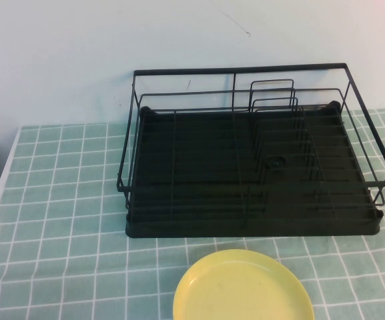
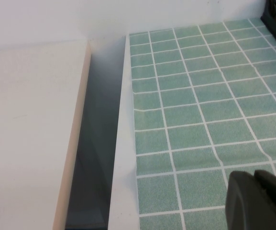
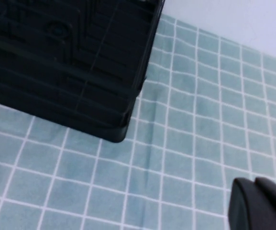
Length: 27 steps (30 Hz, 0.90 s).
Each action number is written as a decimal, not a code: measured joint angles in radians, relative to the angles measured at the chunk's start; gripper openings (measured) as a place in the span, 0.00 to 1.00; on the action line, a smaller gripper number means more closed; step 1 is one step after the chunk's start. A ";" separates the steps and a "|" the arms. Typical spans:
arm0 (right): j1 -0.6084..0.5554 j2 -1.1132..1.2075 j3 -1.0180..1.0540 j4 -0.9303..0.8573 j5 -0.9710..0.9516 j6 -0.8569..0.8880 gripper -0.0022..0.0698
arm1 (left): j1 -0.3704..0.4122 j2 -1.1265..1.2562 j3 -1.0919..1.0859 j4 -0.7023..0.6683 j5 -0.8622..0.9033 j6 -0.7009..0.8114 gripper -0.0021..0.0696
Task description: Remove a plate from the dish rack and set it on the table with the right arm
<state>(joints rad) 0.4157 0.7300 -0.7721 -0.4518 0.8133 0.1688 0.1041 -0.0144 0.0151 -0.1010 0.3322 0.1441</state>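
Item: we log the round yellow plate (image 1: 243, 288) on the green gridded table (image 1: 59, 220), clear of both grippers, left gripper (image 2: 259, 201), closed, and right gripper (image 3: 259, 203), closed, with the black wire dish rack (image 1: 245, 167) emptied, presumably delivered.

Plain yellow plate (image 1: 243, 288) just in front of the black dish rack (image 1: 245, 220); the tabletop (image 1: 59, 233) beneath the rack is pale green with a white grid.

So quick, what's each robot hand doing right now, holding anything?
Left hand: off to the table's left edge, holding nothing seen; closed.
Right hand: over the cloth beside the dish rack, closed.
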 joint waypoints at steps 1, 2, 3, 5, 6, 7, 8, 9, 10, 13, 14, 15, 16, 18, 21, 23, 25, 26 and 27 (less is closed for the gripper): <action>0.000 -0.033 0.063 0.000 -0.036 0.031 0.03 | 0.000 0.000 0.000 0.000 0.000 0.000 0.02; 0.000 -0.057 0.110 0.000 -0.065 0.059 0.03 | 0.000 0.000 0.000 0.000 0.000 0.000 0.02; 0.000 -0.084 0.164 0.000 -0.096 0.084 0.03 | 0.000 0.000 0.000 0.000 0.000 0.000 0.02; 0.000 -0.123 0.236 0.000 -0.139 0.110 0.03 | 0.000 0.000 0.000 0.000 0.000 0.000 0.02; 0.000 -0.144 0.278 0.000 -0.156 0.128 0.03 | 0.000 0.000 0.000 0.000 0.000 0.000 0.02; 0.000 -0.156 0.305 0.000 -0.166 0.140 0.03 | 0.000 0.000 0.000 0.000 0.000 0.000 0.02; 0.000 -0.163 0.322 0.000 -0.174 0.148 0.03 | 0.000 0.000 0.000 0.000 0.000 0.000 0.02; 0.000 -0.171 0.338 0.005 -0.179 0.155 0.03 | 0.000 0.000 0.000 0.000 0.000 0.000 0.02; 0.000 -0.173 0.351 0.010 -0.183 0.159 0.03 | 0.000 0.000 0.000 0.000 0.000 0.000 0.02; 0.000 -0.178 0.367 0.051 -0.189 0.164 0.03 | 0.000 0.000 0.000 0.000 0.000 0.000 0.02; 0.000 -0.178 0.367 0.066 -0.189 0.165 0.03 | 0.000 0.000 0.000 0.000 0.000 0.000 0.02; 0.000 -0.179 0.370 0.086 -0.189 0.166 0.03 | 0.000 0.000 0.000 0.000 0.000 0.000 0.02; 0.000 -0.182 0.370 0.109 -0.184 0.168 0.03 | 0.000 0.000 0.000 0.000 0.000 0.000 0.02; 0.000 -0.181 0.370 0.161 -0.168 0.170 0.03 | 0.000 0.000 0.000 0.000 0.000 0.000 0.02; 0.000 -0.181 0.370 0.253 -0.146 0.172 0.03 | 0.000 0.000 0.000 0.000 0.000 0.000 0.02; 0.000 -0.181 0.370 0.284 -0.142 0.173 0.03 | 0.000 0.000 0.000 0.000 0.000 0.000 0.02; 0.000 -0.181 0.370 0.301 -0.135 0.173 0.03 | 0.000 0.000 0.000 0.000 0.000 0.000 0.02; 0.000 -0.181 0.370 0.303 -0.133 0.173 0.03 | 0.000 0.000 0.000 0.000 0.000 0.000 0.02; 0.000 -0.181 0.370 0.303 -0.128 0.173 0.03 | 0.000 0.000 0.000 0.000 0.000 0.000 0.02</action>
<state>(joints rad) 0.4157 0.5486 -0.4017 -0.1486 0.6857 0.3422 0.1041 -0.0144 0.0151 -0.1010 0.3322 0.1441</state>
